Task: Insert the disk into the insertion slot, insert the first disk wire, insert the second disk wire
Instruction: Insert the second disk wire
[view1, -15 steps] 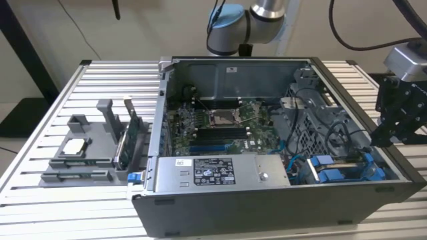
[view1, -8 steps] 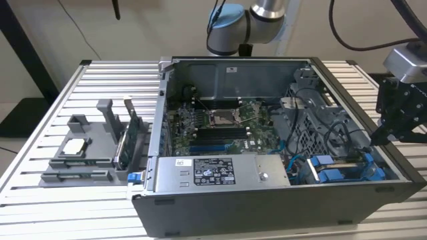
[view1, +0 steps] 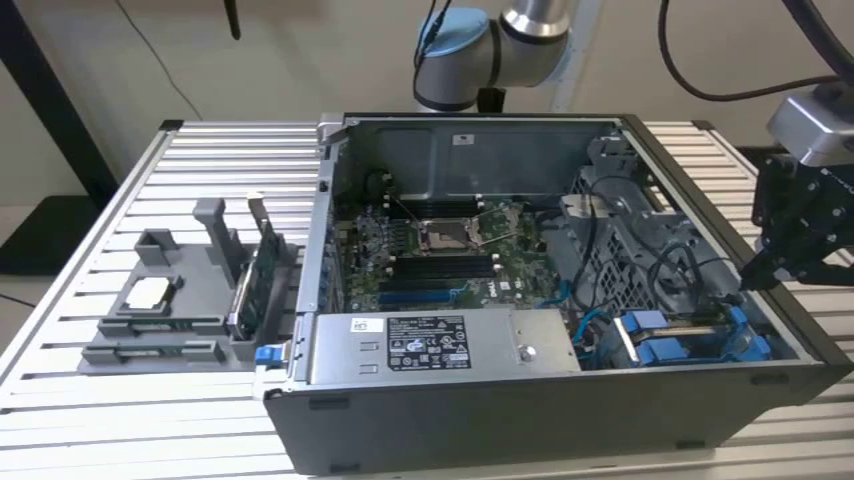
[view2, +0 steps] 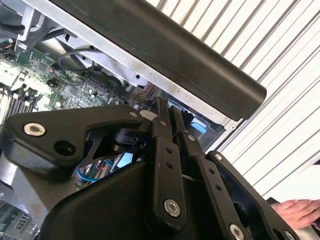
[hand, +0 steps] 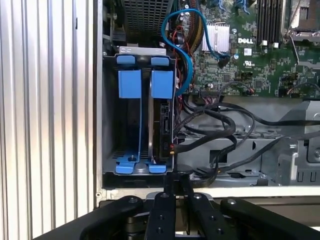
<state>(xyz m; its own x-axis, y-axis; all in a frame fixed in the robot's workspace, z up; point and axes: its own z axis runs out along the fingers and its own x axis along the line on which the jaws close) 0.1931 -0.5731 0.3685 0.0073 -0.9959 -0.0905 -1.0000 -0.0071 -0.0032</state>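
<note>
While my pincer (hand: 172, 192) hangs over the edge of the open computer case (view1: 534, 440), its two fingers are nearly closed, as both wrist views show, most likely on something thin. In the first wrist view the fingertips sit just at the rim of the insertion slot (hand: 112, 125), the dark metal bay with bright blue rails. One blue-framed carrier in it seems to hold the disk (hand: 162, 130), whose dark edge shows beside the rails, so I judge the disk is already seated; the neighbouring lane looks bare. In the exterior view the bay lies at about four o'clock inside the case, and my pincer (view1: 767, 270) hovers at the case wall near three o'clock. A blue cable (hand: 182, 50) loops just beside the bay, and black wires (hand: 220, 125) run across the chassis next to it. My worry is that these loose cables crowd the connector end: a nearly closed pincer coming down could snag or press one, or bump the case rim. I cannot tell whether any wire is plugged into the disk. The case rests on a ribbed metal counter (view1: 120, 200), with a grey holder rack (view1: 174, 300) near nine o'clock bearing upright boards. A person's hand (view2: 295, 211) rests at the counter's edge in the second wrist view, close enough to be a hazard.
</note>
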